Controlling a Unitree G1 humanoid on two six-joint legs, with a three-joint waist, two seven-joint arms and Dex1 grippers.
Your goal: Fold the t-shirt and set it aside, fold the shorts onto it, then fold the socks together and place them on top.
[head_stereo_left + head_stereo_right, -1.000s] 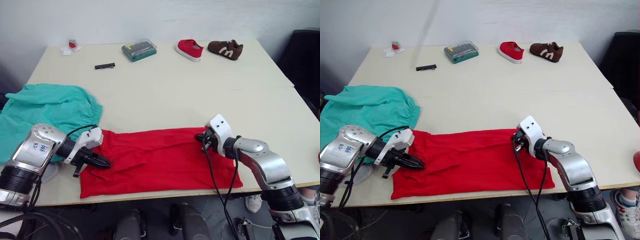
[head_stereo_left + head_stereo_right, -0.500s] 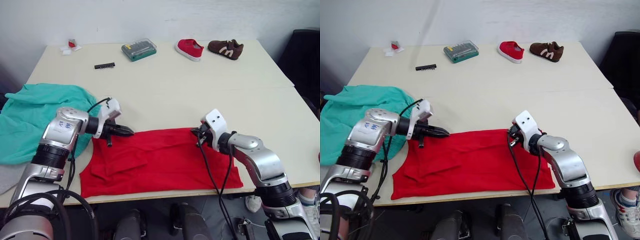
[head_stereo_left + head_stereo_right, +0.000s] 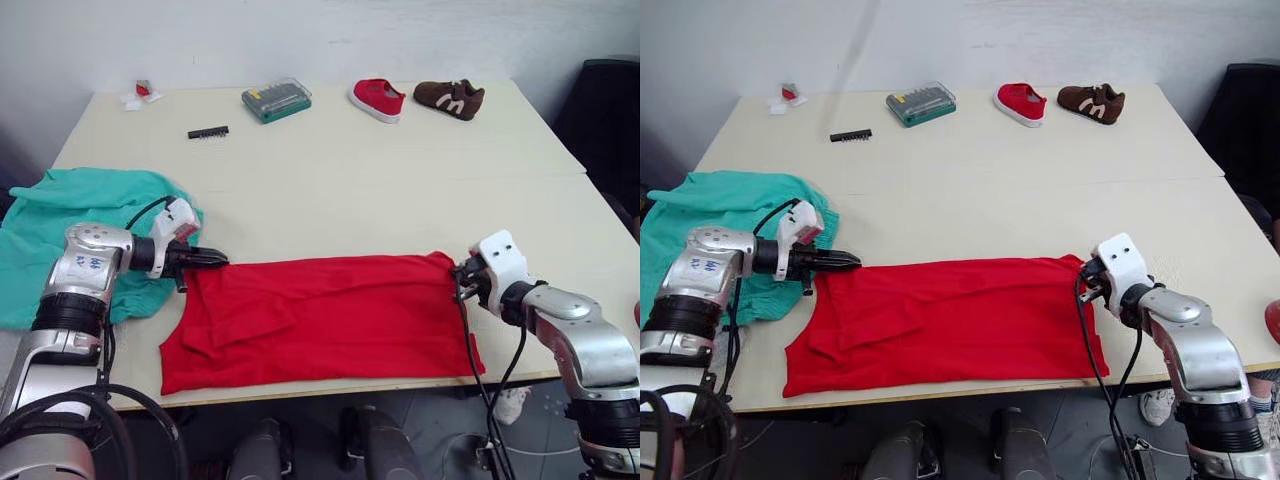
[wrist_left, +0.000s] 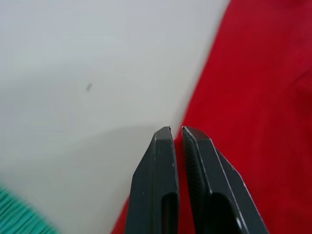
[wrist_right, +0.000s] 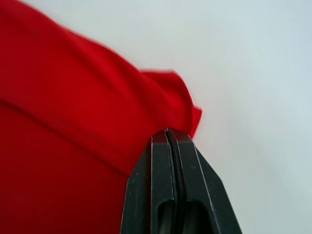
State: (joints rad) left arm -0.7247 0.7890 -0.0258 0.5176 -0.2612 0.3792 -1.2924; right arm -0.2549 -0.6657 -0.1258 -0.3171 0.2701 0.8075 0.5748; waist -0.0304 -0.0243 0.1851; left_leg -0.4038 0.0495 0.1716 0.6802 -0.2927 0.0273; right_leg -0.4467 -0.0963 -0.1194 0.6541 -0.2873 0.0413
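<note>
The t-shirt (image 3: 320,320) is spread as a long, soft red band of cotton along the near edge of the pale, matte surface (image 3: 380,200), with shallow creases and a folded flap seen at its left end. Near its upper left corner is the empty left hand (image 4: 176,132), whose slim, ribbed black fingers (image 4: 195,161) are nearly shut just over the hem. The upper right corner, puckered into a small peak, is beside the right hand (image 5: 170,134), fully closed but empty. The shorts (image 3: 70,230), a rumpled heap of teal fabric, are lying at the left edge of the surface, just beside the t-shirt's left end. No writing can be read on either garment.
</note>
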